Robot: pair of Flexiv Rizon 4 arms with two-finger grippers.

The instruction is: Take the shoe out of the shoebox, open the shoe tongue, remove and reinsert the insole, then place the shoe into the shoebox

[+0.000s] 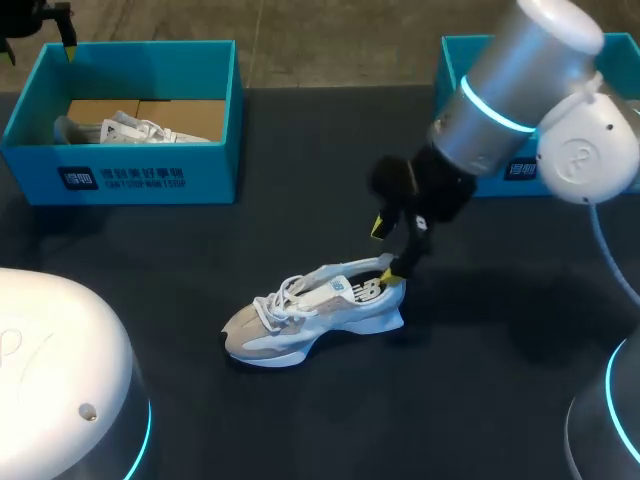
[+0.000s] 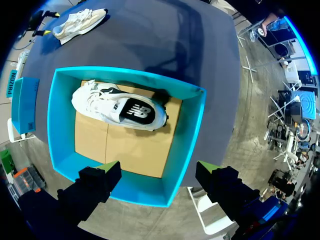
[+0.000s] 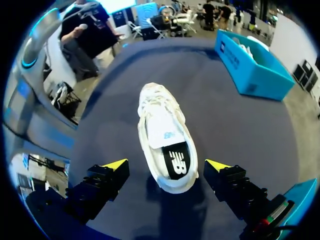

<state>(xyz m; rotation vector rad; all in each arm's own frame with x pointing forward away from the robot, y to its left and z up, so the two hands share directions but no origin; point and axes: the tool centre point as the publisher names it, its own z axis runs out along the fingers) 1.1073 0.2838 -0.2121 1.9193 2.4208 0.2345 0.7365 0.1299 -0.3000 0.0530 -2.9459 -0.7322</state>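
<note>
Our right end effector (image 3: pixel 166 165) hangs over the heel of the pale shoe (image 1: pixel 315 305), which sits on its sole near the middle of the dark tabletop (image 1: pixel 450 400), toe pointing toward our left side. The yellow-tipped fingers (image 3: pixel 115 165) stand spread wide, one on each side of the heel and apart from it, pinching nothing. From the right wrist, the shoe's opening faces up with the insole (image 3: pixel 176 161) lying inside, black at the heel, and the white tongue farther forward. In the head view the end effector overlaps the back of the heel, and we cannot tell there whether a fingertip brushes the collar. Our right arm (image 1: pixel 520 90) also covers much of a second shoebox (image 1: pixel 452 60) at the far right of the tabletop, so what it holds is hidden. At the far left stands a blue shoebox (image 1: pixel 120 175) containing a second shoe (image 2: pixel 117 107), white with a black insole, resting on the brown cardboard floor close to one wall. Our left end effector (image 2: pixel 157 170) hovers above that box's far rim, fingers spread apart and empty. In the head view only a dark sliver of it shows at the far left corner, cut off by the frame. Both boxes sit well apart from the shoe on the tabletop.
</note>
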